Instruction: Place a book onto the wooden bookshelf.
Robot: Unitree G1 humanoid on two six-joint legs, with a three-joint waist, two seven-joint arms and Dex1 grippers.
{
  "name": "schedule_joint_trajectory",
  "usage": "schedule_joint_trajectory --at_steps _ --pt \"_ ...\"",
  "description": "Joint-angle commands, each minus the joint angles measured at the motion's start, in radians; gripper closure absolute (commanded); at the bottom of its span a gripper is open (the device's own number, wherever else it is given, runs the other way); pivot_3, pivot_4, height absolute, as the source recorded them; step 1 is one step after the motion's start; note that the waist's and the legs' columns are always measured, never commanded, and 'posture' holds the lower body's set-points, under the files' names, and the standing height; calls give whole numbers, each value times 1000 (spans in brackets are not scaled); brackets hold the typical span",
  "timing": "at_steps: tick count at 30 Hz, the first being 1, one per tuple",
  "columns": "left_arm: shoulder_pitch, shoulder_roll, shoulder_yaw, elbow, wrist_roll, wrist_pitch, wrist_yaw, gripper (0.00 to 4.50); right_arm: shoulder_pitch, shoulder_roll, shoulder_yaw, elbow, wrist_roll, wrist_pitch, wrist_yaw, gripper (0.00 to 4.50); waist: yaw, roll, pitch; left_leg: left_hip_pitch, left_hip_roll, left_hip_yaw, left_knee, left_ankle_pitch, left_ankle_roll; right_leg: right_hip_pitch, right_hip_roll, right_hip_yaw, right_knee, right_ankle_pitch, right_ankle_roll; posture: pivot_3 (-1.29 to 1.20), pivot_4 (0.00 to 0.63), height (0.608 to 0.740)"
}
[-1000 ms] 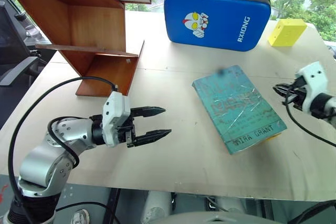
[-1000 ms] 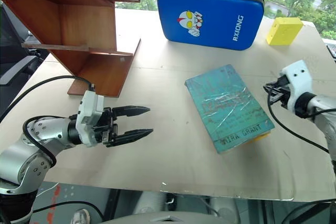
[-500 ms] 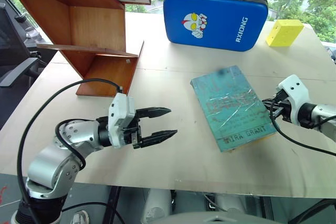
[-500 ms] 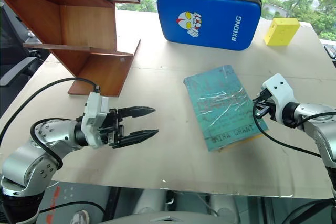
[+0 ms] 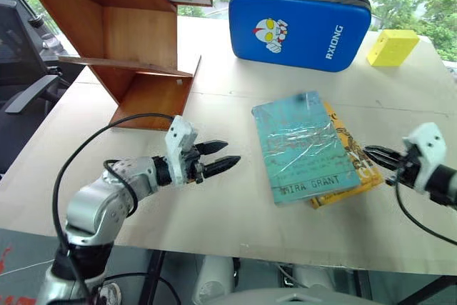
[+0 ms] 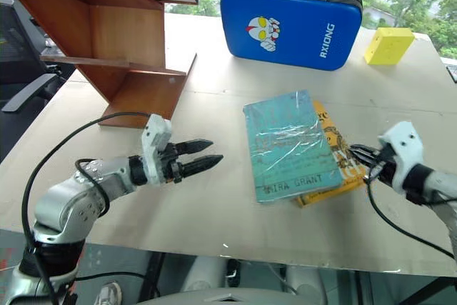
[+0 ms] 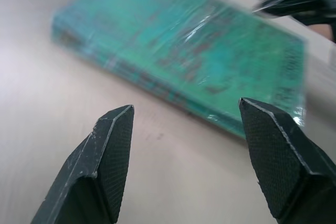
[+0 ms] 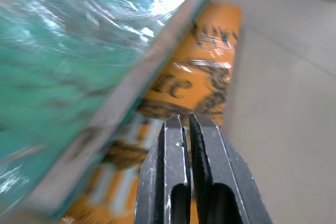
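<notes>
- Left gripper (image 5: 223, 163): over the middle of the table, left of the book, its 2 black fingers spread apart with nothing between them, aimed toward the book's near long side and apart from it.
- Right gripper (image 5: 376, 155): fingers pressed together, empty, tips just beside the yellow book (image 5: 350, 158).
- The book (image 5: 303, 146): teal, glossy, flat on the table (image 5: 235, 226) between the 2 grippers, lying partly over the yellow book, whose edge shows along its right side.
- The wooden bookshelf (image 5: 118, 37): at the far left of the table, well apart from the book.
- Blue padded case (image 5: 300, 23): upright at the far edge.
- Yellow block (image 5: 391, 46): beside the case, far right.
</notes>
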Motion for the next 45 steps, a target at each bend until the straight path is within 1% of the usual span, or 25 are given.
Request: schedule_joint_trajectory --at_steps 1,3,5,6,8,11,16,20,22,23,25,26,27,29,30,31,32,34,37,39,41,42,43,45 --pt "-108 -65 33 132 -116 199 67 1228 89 14 -157 -24 91 -122 147 3611 -3 0 0 1 0 0 0 0 0 1 0 0 0 0 0 0 150 740" --pt "-174 -100 45 230 -148 314 102 1228 152 12 -214 -35 128 -161 225 2632 -6 -1 0 3 -1 -1 0 0 0 3 0 0 0 0 0 0 150 740" --pt "-228 -128 62 319 -174 391 113 1228 199 -4 -259 -49 167 -163 274 1449 -9 -1 -1 4 -1 -1 0 0 0 4 0 0 1 0 0 0 150 740" --pt "-253 -146 73 360 -183 424 123 1228 222 -18 -284 -54 182 -164 305 1046 -11 -1 -1 5 -1 -1 0 0 0 4 1 1 1 0 0 0 150 740" --pt "-295 -169 87 434 -185 462 125 1228 248 -35 -315 -65 202 -173 340 51 -13 -1 -1 6 -1 -1 0 0 0 5 1 1 2 0 0 0 150 740" --pt "-364 -232 104 580 -173 490 134 1228 265 -60 -364 -68 236 -192 400 51 -9 -1 -1 8 -2 -2 0 0 0 7 0 1 2 0 0 0 150 740" --pt "-452 -355 92 749 -132 472 122 1228 245 -69 -343 -75 244 -192 377 51 -1 -2 -1 12 -3 -3 0 0 0 12 -1 0 0 0 0 0 150 740" --pt "-488 -425 54 829 -75 417 88 1228 245 -60 -331 -90 234 -199 356 51 -1 -2 -1 12 -4 -4 0 0 0 13 -1 -1 0 0 0 0 150 740" --pt "-501 -484 65 881 -63 377 87 1228 259 -42 -331 -106 228 -207 341 51 -2 -2 -1 12 -4 -4 -1 0 0 13 -1 0 0 0 0 0 150 740" --pt "-508 -506 82 906 -63 373 92 1482 268 -34 -331 -116 227 -210 335 17 0 -2 -1 12 -4 -4 -1 0 0 13 -1 0 0 0 0 0 150 740" --pt "-502 -515 79 902 -62 383 60 2057 286 -20 -330 -141 228 -211 323 0 1 -2 -1 12 -5 -5 -1 0 0 13 -2 -1 0 0 0 0 150 740" --pt "-499 -513 75 897 -59 385 45 2257 291 -17 -329 -151 229 -210 317 0 -1 -2 -1 12 -5 -5 -1 0 0 13 -2 -1 0 0 0 0 150 740" --pt "-492 -512 77 889 -59 387 36 2860 298 -13 -331 -162 238 -208 311 0 -2 -2 -1 12 -5 -5 -1 0 0 13 -2 -1 0 0 0 0 150 740" --pt "-483 -497 93 876 -72 402 15 3396 301 -5 -330 -183 254 -202 291 0 -3 -2 -1 12 -5 -5 -1 0 0 13 -2 -1 0 0 0 0 150 740" --pt "-479 -487 107 868 -80 408 8 3926 301 -1 -330 -189 264 -199 281 0 -3 -1 -1 12 -5 -5 -1 0 0 13 -2 -1 0 0 0 0 150 740" --pt "-475 -469 128 854 -92 418 0 4253 299 1 -325 -193 268 -199 273 0 -3 -1 -2 12 -5 -5 -1 0 0 13 -2 -1 0 0 0 0 150 740" --pt "-469 -450 149 826 -108 433 -4 4447 297 3 -321 -195 271 -200 267 0 -4 -1 -2 12 -5 -5 -1 0 0 13 -2 -1 0 0 0 0 150 740" --pt "-454 -395 191 744 -149 476 -14 4447 284 6 -309 -197 281 -201 253 0 -15 -2 -2 12 -4 -5 -1 0 0 13 -2 0 1 0 0 0 150 740" --pt "-431 -267 230 565 -194 509 -37 4447 227 5 -269 -177 296 -205 228 0 -28 -2 -1 12 -3 -6 -2 0 0 12 -2 0 1 -1 -1 0 150 740" --pt "-434 -187 229 456 -183 460 -58 4447 173 5 -227 -161 300 -204 208 0 -27 -3 0 12 -1 -6 -2 0 -1 12 -2 0 2 0 -1 0 150 740" --pt "-491 -121 234 366 -157 382 -62 4447 103 9 -168 -135 297 -208 195 0 -21 -3 0 13 -1 -6 -2 0 -1 12 -3 0 2 -1 -1 0 150 740" --pt "-521 -78 203 302 -113 306 -88 4447 67 12 -138 -121 297 -208 192 0 -14 -4 0 13 -2 -6 -2 0 -1 13 -4 -1 1 -1 -1 0 150 740" --pt "-546 -25 142 221 -28 174 -135 4447 29 15 -109 -101 298 -210 192 0 -9 -5 1 13 -3 -6 -1 0 -1 13 -4 -1 1 -1 -2 0 150 740" --pt "-604 64 4 114 203 -159 -211 4447 -49 21 -53 -55 286 -220 196 0 1 -6 2 12 -6 -5 -1 0 -1 12 -4 -1 0 -2 -4 0 150 740"
